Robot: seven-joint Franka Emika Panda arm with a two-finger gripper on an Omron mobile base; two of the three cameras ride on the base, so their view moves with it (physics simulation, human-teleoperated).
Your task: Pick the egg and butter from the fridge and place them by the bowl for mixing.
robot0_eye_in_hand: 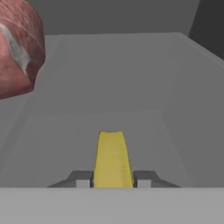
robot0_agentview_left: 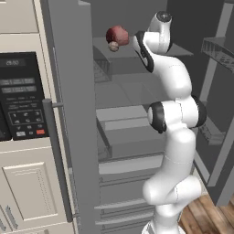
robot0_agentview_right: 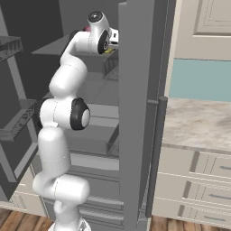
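Note:
The grey fridge (robot0_agentview_left: 68, 91) stands open, and my arm reaches onto its top shelf. In the hand view the thin yellow butter (robot0_eye_in_hand: 112, 153) stick lies straight ahead between my two fingertips, which touch both of its sides, so my gripper (robot0_eye_in_hand: 113, 179) is shut on it. A sliver of the butter (robot0_agentview_right: 109, 50) shows beside the hand in the right base view. The small pale beige egg (robot0_agentview_left: 113, 46) rests on the same shelf, left of my wrist and just under a lumpy red-pink chunk (robot0_agentview_left: 117, 34). The bowl is out of view.
The red-pink chunk (robot0_eye_in_hand: 17, 48) looms close at the hand view's upper left. The fridge door (robot0_agentview_right: 135, 113) with its bar handle (robot0_agentview_right: 157, 158) stands right of the arm. A black microwave (robot0_agentview_left: 20, 96) is left of the fridge, and a stone counter (robot0_agentview_right: 198, 122) is to its right.

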